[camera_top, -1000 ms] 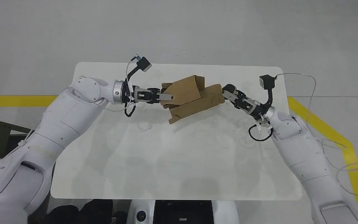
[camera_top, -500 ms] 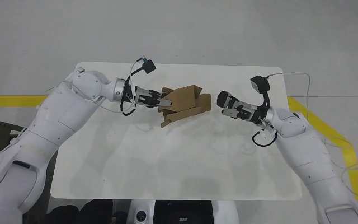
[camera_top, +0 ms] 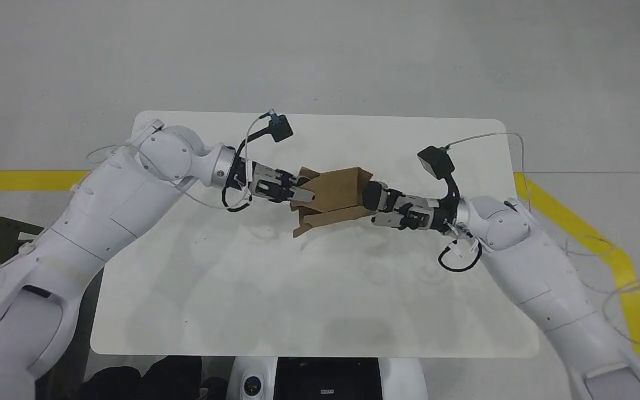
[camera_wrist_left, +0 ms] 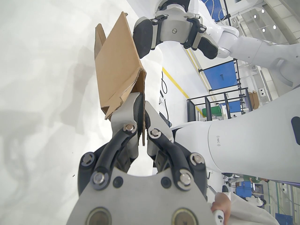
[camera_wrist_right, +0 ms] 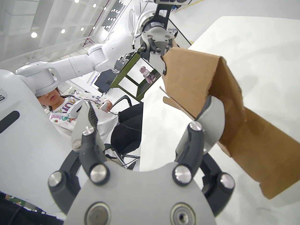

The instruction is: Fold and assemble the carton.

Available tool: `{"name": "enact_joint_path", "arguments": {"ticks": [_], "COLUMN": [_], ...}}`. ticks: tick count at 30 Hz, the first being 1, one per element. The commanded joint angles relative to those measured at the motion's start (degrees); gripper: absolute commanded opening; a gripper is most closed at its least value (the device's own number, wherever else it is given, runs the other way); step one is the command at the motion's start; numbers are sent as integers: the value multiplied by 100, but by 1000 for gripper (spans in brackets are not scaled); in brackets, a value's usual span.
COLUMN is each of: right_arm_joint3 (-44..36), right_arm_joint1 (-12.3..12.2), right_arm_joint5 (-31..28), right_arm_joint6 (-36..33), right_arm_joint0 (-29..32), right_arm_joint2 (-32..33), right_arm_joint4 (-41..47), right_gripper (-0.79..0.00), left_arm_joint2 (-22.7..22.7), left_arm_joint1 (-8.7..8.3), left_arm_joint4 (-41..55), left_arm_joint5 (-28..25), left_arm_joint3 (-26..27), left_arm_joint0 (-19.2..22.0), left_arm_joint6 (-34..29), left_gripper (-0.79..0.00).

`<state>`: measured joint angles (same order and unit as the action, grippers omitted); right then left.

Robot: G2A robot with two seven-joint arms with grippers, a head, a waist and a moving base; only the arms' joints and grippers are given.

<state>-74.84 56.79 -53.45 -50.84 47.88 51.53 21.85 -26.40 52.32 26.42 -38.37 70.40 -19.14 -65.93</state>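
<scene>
The brown cardboard carton (camera_top: pixel 337 193) is partly folded and held well above the middle of the white table. My left gripper (camera_top: pixel 303 194) is shut on a flap at the carton's left end; the left wrist view shows the flap (camera_wrist_left: pixel 142 108) pinched between the fingers. My right gripper (camera_top: pixel 373 203) is open at the carton's right end. In the right wrist view one finger (camera_wrist_right: pixel 212 114) rests against the carton (camera_wrist_right: pixel 194 76) and the other finger (camera_wrist_right: pixel 88 118) stands well apart. The carton's inside is partly visible.
The white table (camera_top: pixel 300 300) has free surface in front of and behind the carton. Its far edge lies well behind the right wrist. A yellow floor line (camera_top: pixel 40 179) runs on either side of the table.
My right gripper has swung left, from beside the carton to against its right end. My left arm has turned and shifted the carton slightly toward the table's middle.
</scene>
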Motion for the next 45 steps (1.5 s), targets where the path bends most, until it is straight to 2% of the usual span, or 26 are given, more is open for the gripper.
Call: {"name": "enact_joint_path", "arguments": {"ticks": [1, 19, 21, 23, 28, 37, 45], "right_arm_joint3": [90, 547, 586, 607, 664, 667, 861], "right_arm_joint1": [-2, 31, 41, 49, 37, -3, 70], "right_arm_joint5": [-23, -265, -289, -308, -307, -286, -418], "right_arm_joint6": [23, 265, 289, 308, 307, 285, 418], "right_arm_joint0": [-76, -481, -525, -571, -717, -980, -1189], "right_arm_joint2": [-72, -747, -809, -878, -1065, -1552, -1955], "right_arm_joint4": [12, 31, 42, 57, 57, 148, 325], "right_gripper": [-74, -215, -274, -403, -508, -502, -539], "left_arm_joint2": [61, 538, 587, 638, 760, 968, 1184], "left_arm_joint1": [-19, -113, -117, -121, -133, -148, -145], "left_arm_joint4": [4, 200, 207, 222, 242, 274, 257], "left_arm_joint5": [-6, -153, -169, -181, -210, -241, -279], "left_arm_joint3": [33, 160, 160, 156, 113, 120, 182], "left_arm_joint0": [23, 272, 300, 323, 379, 488, 607], "left_arm_joint6": [6, 154, 169, 181, 210, 241, 279], "left_gripper": [-785, -785, -785, -785, -785, -785, -785]}}
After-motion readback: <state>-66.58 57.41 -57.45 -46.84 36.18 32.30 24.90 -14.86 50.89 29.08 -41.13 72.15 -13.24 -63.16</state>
